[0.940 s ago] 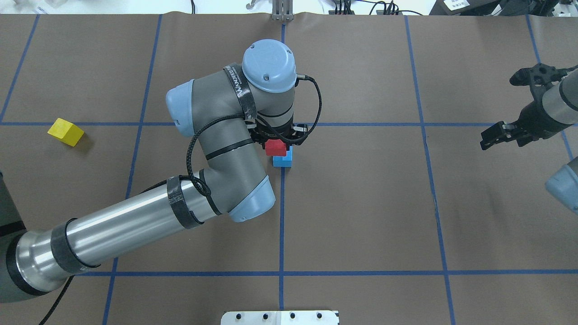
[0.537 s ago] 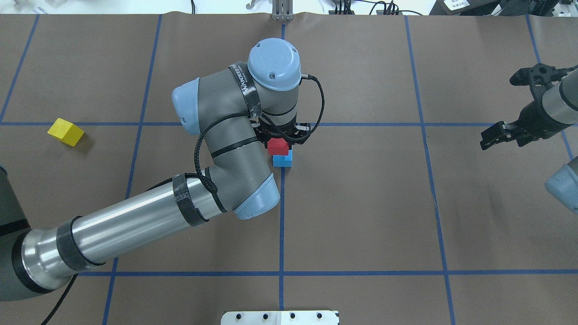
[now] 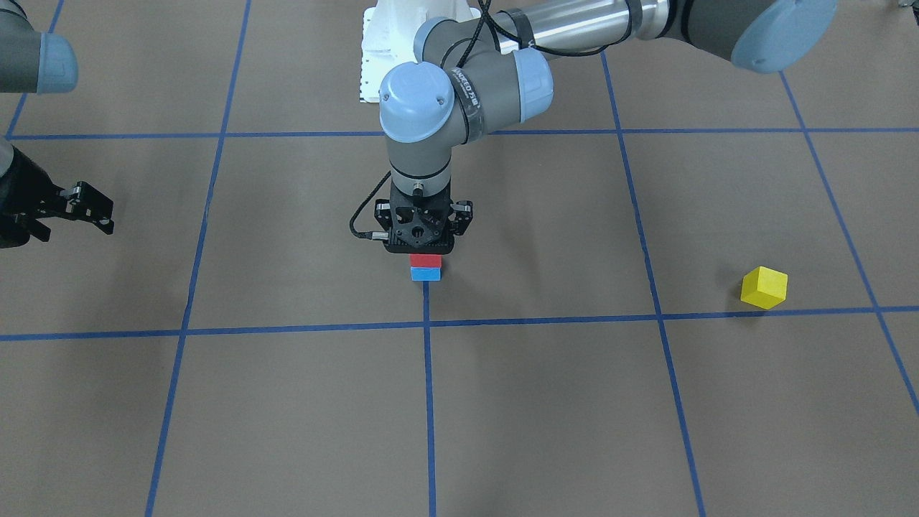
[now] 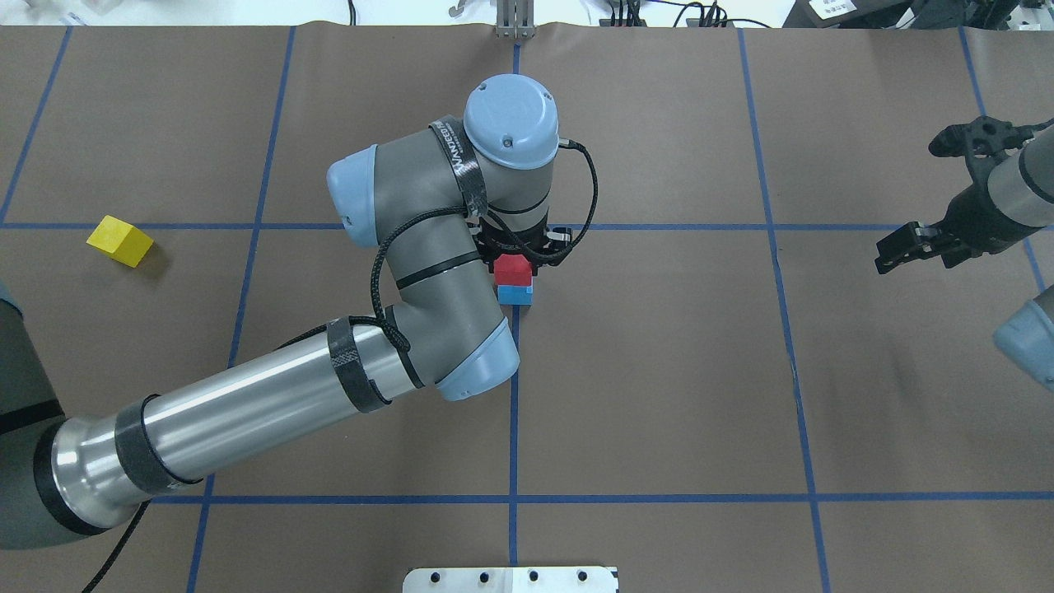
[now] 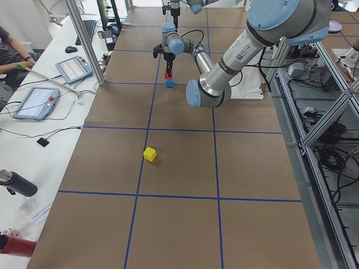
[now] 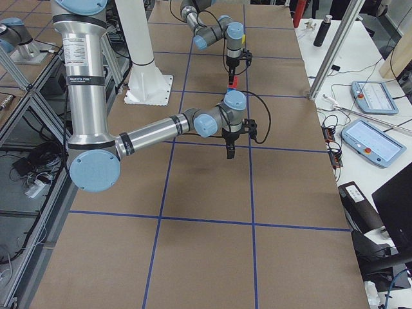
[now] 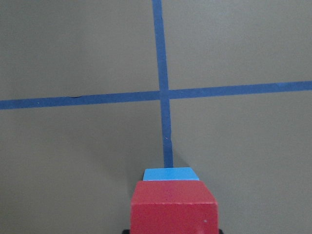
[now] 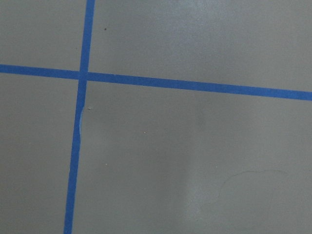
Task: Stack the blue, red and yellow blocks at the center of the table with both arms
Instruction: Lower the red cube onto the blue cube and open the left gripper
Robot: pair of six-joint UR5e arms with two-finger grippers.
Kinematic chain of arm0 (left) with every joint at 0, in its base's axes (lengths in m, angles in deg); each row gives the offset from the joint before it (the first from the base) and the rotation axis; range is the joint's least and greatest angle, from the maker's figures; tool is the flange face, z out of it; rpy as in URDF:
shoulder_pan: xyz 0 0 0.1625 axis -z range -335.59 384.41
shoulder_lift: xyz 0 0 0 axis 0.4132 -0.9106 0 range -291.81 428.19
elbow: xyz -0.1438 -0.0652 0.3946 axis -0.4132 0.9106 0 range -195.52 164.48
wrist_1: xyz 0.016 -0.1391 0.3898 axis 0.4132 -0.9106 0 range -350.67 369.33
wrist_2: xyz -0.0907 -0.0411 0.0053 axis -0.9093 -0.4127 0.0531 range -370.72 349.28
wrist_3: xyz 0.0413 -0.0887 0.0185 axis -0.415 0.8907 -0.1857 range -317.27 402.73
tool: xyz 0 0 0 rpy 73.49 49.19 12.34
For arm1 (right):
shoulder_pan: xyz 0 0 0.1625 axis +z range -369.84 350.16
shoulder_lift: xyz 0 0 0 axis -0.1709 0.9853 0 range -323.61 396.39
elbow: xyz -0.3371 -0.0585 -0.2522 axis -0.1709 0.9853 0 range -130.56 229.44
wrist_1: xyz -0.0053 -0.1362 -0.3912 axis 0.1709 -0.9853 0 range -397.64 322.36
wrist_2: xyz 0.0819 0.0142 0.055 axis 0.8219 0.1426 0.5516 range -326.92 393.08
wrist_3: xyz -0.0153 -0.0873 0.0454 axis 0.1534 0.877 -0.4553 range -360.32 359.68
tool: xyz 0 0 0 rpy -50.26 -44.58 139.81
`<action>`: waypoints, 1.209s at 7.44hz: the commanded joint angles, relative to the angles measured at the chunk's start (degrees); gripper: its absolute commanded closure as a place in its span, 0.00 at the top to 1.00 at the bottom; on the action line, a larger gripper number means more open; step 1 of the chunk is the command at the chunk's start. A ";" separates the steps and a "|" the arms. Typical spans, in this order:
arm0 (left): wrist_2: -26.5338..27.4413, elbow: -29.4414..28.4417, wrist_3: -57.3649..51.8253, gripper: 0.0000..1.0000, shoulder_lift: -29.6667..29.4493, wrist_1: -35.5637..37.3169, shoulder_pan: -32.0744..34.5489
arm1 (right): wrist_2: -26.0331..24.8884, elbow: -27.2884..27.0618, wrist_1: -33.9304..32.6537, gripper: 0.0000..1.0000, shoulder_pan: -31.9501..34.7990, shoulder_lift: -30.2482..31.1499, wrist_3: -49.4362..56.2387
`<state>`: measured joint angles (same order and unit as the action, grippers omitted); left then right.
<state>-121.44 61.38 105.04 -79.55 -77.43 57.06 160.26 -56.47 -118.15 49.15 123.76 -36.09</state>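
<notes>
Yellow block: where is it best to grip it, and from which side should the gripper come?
Grip the yellow block by two opposite side faces, coming straight down from above. It rests flat and alone on the table, all sides free. Its edges sit askew to the tape lines, so the wrist should probably turn to match.

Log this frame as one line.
left gripper shut on red block | red block atop blue block at table centre | yellow block apart, robot's left | right gripper empty, far right

White side bench with 2 tablets and a black bottle, aluminium post alongside
</notes>
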 commanded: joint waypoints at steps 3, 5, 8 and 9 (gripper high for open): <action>-0.02 -0.35 0.00 0.00 0.00 -0.25 -0.40 | 0.00 0.01 0.00 1.00 -0.01 0.00 0.00; -0.02 -0.43 0.09 0.00 0.08 -0.60 -0.40 | 0.00 0.01 0.00 1.00 -0.01 0.00 0.00; 0.07 -0.70 0.09 0.00 0.00 -0.69 -0.40 | 0.00 0.09 0.00 1.00 -0.01 0.09 0.09; 0.07 -0.79 0.09 0.00 0.00 -0.69 -0.40 | 0.00 0.09 0.00 1.00 -0.01 0.09 0.09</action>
<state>-121.39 60.75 105.13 -79.51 -78.08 56.66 160.26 -56.39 -118.15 49.13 123.83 -36.01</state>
